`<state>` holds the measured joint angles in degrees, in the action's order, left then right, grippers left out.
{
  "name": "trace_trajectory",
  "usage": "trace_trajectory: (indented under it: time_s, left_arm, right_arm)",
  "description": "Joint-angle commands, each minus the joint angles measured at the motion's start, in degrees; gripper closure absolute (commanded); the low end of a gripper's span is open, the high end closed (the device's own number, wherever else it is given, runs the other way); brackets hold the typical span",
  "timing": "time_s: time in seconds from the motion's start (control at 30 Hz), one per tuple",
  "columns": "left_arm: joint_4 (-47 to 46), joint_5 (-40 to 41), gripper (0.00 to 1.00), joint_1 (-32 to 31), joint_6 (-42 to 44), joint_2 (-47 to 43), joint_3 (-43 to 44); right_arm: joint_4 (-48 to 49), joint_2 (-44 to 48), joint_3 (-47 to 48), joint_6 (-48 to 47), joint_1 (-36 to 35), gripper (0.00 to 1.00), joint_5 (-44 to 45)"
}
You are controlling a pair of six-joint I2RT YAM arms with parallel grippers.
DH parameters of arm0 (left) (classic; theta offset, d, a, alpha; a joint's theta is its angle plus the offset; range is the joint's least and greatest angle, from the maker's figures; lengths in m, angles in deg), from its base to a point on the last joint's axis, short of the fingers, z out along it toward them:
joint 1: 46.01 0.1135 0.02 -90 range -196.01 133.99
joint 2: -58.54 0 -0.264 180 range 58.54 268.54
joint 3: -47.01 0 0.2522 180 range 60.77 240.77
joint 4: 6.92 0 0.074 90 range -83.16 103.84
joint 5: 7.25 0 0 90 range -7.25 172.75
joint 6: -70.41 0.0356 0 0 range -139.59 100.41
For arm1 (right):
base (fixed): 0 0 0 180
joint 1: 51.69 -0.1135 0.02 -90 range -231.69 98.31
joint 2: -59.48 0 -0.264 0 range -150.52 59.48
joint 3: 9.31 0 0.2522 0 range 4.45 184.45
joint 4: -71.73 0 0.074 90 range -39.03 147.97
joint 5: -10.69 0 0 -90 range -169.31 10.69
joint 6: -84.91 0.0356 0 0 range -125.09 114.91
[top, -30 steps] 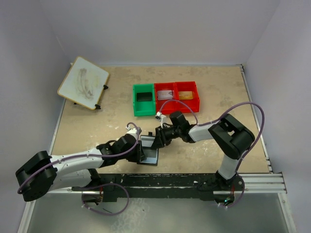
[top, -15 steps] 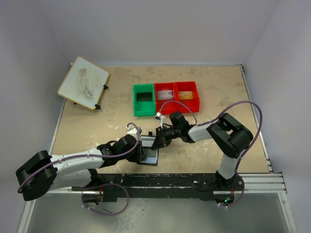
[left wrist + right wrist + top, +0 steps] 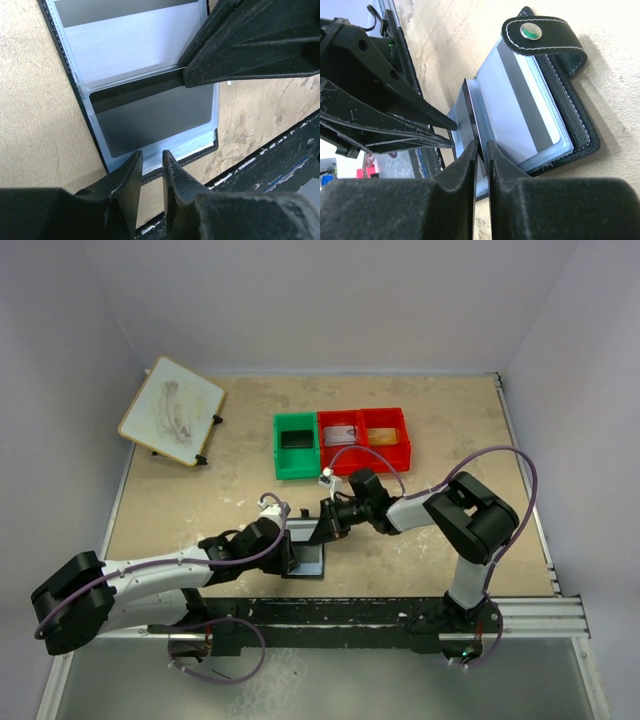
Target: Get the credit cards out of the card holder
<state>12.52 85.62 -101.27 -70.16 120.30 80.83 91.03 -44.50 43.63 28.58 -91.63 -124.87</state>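
The card holder (image 3: pixel 310 562) lies open on the table, black outside and pale blue inside (image 3: pixel 200 142), its snap tab (image 3: pixel 540 31) at the far end. My left gripper (image 3: pixel 152 161) is part open at the holder's near edge. A dark credit card (image 3: pixel 150 117) sits in the near pocket, and a pale card with a dark stripe (image 3: pixel 130 45) in the other pocket. My right gripper (image 3: pixel 481 150) reaches in from the right (image 3: pixel 325 528), shut on the dark card's (image 3: pixel 469 112) raised edge. The right fingers (image 3: pixel 245 45) cover that card's corner.
A green bin (image 3: pixel 279 450) and two joined red bins (image 3: pixel 403 440) stand behind the holder, each with something inside. A tilted white board (image 3: pixel 172 410) rests at the back left. A black metal rail (image 3: pixel 400 615) runs along the near edge.
The right gripper's jaws have narrowed onto the dark card's edge. Both arms and the holder have barely shifted.
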Motion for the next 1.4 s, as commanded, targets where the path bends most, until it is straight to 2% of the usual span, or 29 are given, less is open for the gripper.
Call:
trace_trajectory:
  time_s: [0.0,0.33,0.6,0.77,1.0,1.1,1.37]
  left_arm:
    - [4.92,2.97,0.79,-0.14,0.71,0.26,-0.48]
    - [5.22,3.18,0.79,-0.27,0.73,-0.03,-0.51]
    - [5.27,3.15,0.8,-0.27,0.82,-0.31,-0.71]
    - [5.14,3.77,0.8,-0.27,0.82,-0.69,-0.58]
    - [4.84,5.2,0.8,-0.27,0.43,-0.11,-0.11]
    - [4.96,5.6,0.81,-0.28,0.52,-0.1,0.04]
    - [4.96,5.9,0.82,-0.28,0.3,0.03,0.25]
  right_arm:
    - [4.08,-1.04,0.52,1.77,0.39,0.83,-0.05]
    - [4.94,0.34,0.0,3.27,0.82,0.92,3.68]
    - [9.9,1.55,-2.69,6.34,2.74,0.92,5.49]
    - [10.96,0.71,-3.4,6.41,2.85,0.89,4.57]
    - [10.85,0.03,-2.33,2.71,2.8,0.74,0.98]
    - [8.46,-0.17,-0.86,0.32,2.74,0.67,0.12]
    - [-2.62,-1.31,5.55,-9.22,2.68,0.64,-0.32]
